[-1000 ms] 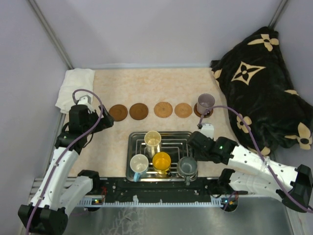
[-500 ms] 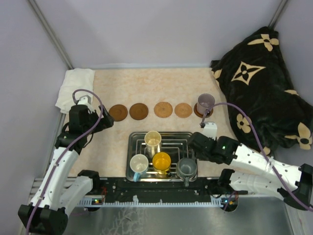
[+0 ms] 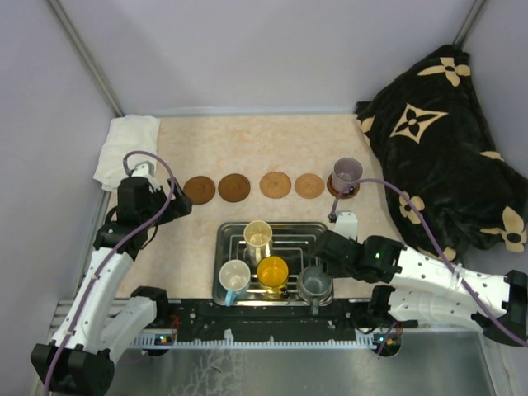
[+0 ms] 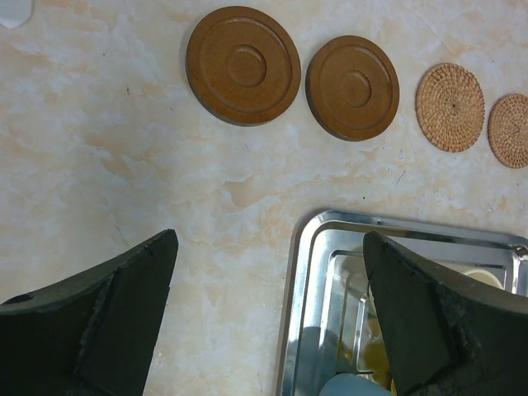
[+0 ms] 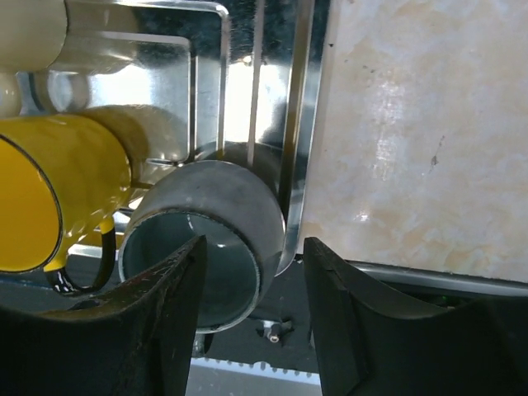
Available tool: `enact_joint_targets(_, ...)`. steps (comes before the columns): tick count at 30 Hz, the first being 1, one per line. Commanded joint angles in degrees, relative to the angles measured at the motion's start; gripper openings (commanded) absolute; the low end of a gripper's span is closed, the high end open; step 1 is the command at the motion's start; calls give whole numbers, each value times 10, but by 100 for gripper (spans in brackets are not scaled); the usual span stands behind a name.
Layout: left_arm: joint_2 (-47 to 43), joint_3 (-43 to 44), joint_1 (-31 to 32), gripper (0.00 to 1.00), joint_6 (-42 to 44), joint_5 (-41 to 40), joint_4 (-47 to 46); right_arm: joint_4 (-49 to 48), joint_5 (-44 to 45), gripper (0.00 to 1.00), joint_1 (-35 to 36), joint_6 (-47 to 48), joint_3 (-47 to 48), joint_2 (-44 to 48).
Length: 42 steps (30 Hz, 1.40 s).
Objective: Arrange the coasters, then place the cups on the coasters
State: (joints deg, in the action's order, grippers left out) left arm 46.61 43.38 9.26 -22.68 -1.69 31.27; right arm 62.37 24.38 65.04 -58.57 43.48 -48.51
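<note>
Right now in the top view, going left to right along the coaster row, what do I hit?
white cloth → dark brown coaster → second dark brown coaster → woven tan coaster → second woven tan coaster → pale purple cup → black patterned blanket

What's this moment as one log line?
purple cup on coaster | four cups in tray | right end effector open over grey cup rim | left end effector open, empty

Pale lilac walls (image 3: 264, 49); beige marbled worktop (image 3: 247, 148); white cloth (image 3: 124, 148) far-left corner; black flower-patterned blanket (image 3: 445, 124) heaped right; even, soft light.
</note>
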Motion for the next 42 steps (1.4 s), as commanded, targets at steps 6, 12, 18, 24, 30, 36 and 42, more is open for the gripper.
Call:
enact_joint_targets(6, 4, -1, -1, 100, -4, -3, -7, -51, -12, 53, 25, -1, -11, -6)
enact_joint_targets(12, 6, -1, -1, 100, -4, -5, -8, -46, -37, 52, 29, -16, -42, -11)
enact_joint_targets(18, 8, -3, -2, 100, -6, -4, -10, -54, -53, 46, 30, -21, -63, -31)
enact_joint_targets(24, 5, -5, -1, 100, -7, -5, -10, -82, -58, 20, 30, -20, -82, -65)
enact_joint_targets(30, 6, -7, -1, 100, -5, -7, -9, -82, -48, 0, 30, -26, -82, -77)
enact_joint_targets(36, 9, -9, -1, 100, -8, -1, -13, -58, -10, 0, 30, -35, -49, -84)
enact_joint_targets(42, 12, -8, -1, 100, -9, 4, -17, -27, 70, 0, 30, -9, 32, -116)
